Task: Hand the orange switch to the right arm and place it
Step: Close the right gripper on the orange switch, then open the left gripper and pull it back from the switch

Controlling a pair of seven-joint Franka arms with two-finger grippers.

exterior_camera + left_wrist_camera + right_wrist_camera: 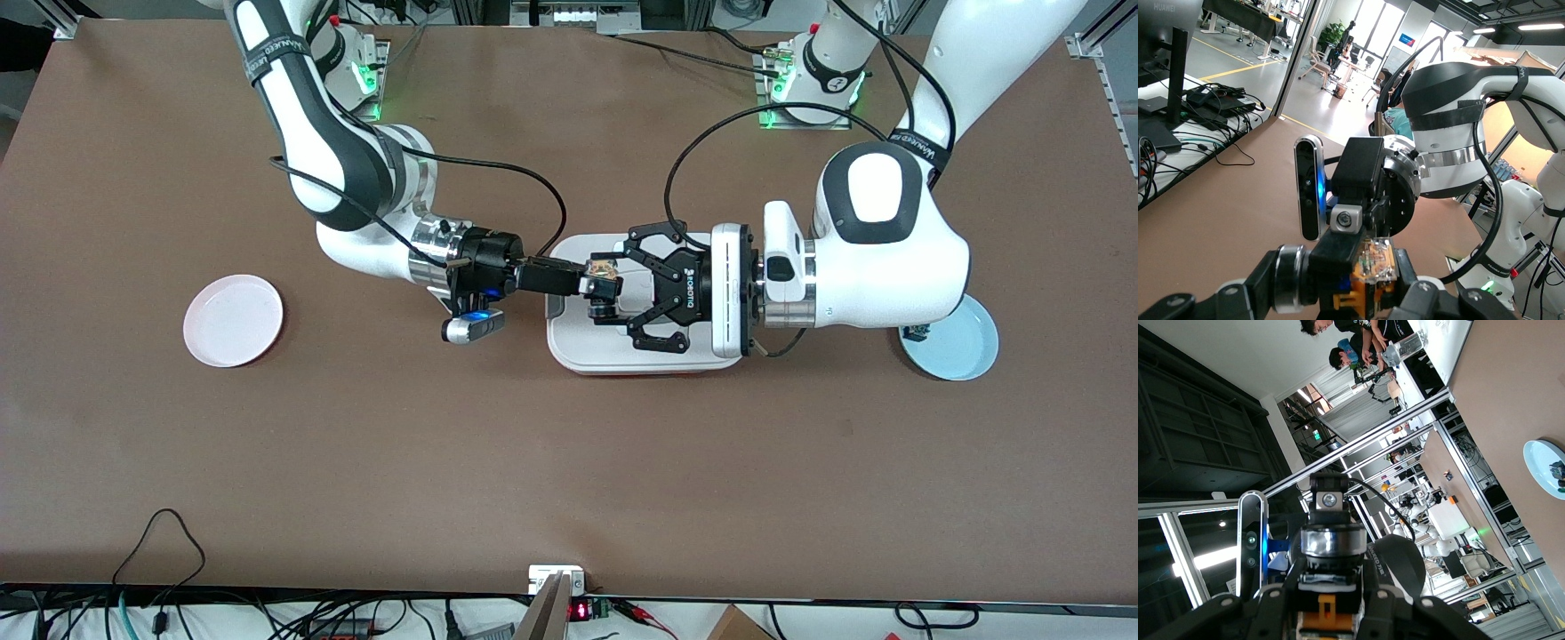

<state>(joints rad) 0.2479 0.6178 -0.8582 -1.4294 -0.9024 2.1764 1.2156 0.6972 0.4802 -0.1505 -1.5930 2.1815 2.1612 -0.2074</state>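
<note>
Holding the orange switch (604,268) up over the white tray (569,351), pinched in the left claw (610,286), clamped tight on it. Meeting it with the right claw (587,284), pressing slim fingers onto the same switch from the right arm's end and apparently gripping it too.

Risking a drop here: letting go with the left claw before seating the right grip squarely, and sending so tiny a part tumbling onto the tray or the counter (533,462). Risking a twist or a flick as well, by pulling apart while clamping from both ends. Risking finger-on-finger jamming, crowding around such a small body. Judging the pink plate (233,320), well apart toward the right arm's end, as the likely drop-off, and fearing a shallow pinch slipping along the way.
</note>
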